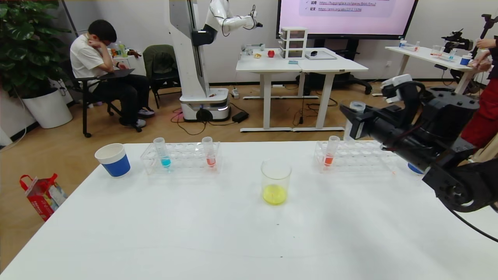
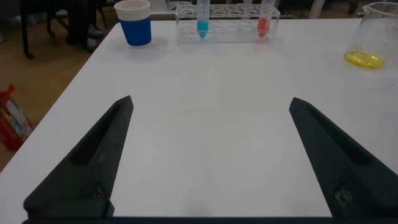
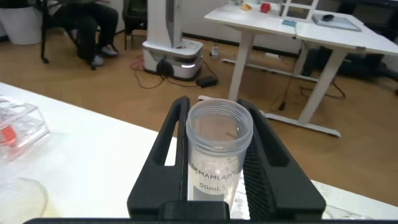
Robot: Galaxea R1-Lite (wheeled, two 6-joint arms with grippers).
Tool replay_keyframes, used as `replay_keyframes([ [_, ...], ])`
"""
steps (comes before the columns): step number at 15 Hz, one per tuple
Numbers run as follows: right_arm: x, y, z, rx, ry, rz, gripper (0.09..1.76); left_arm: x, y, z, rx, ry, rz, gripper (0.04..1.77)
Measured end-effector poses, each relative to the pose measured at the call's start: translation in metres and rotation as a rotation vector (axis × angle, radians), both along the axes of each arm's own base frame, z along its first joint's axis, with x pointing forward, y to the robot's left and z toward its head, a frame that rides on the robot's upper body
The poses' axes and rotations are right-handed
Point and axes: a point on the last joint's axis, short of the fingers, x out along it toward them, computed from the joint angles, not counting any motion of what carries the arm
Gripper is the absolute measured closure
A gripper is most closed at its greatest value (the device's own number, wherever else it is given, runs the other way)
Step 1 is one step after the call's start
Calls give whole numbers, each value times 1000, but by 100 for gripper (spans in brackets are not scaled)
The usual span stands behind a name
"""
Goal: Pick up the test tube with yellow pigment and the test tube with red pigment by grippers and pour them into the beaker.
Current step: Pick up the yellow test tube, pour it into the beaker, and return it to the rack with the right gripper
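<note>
Right claw (image 3: pixel 214 180) at the right edge of the head view, raised above the right-hand rack (image 1: pixel 356 157), pinching an upright, clear test tube (image 3: pixel 217 152) that looks emptied. Left claw (image 2: pixel 208 155) spread wide, hovering low over bare tabletop (image 2: pixel 211 87), gripping nothing. Beaker (image 1: pixel 276 181) at the centre of the head view, standing on the tabletop, yellow liquid pooled in its bottom. Red-filled tube (image 1: pixel 330 151) upright in the right-hand rack, just left of the right claw. Left-hand rack (image 1: pixel 181 157) at upper left holding a blue tube (image 1: pixel 162 152) and another red tube (image 1: pixel 209 151). Blue cup (image 1: pixel 113 159) beside that rack.
</note>
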Motion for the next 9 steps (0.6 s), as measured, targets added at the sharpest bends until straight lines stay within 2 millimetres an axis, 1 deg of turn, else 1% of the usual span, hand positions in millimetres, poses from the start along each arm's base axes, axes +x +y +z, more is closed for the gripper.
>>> replay_keyframes([
  [2,3,-36,0,10,6,-35,134,0,0,0,0,0,0,6],
  [3,4,-58,-1,17,12,-61,134,0,0,0,0,0,0,6],
  [6,1,-118,-2,36,25,-156,134,0,0,0,0,0,0,6],
  [9,1,-173,-7,40,42,-257,134,0,0,0,0,0,0,6],
])
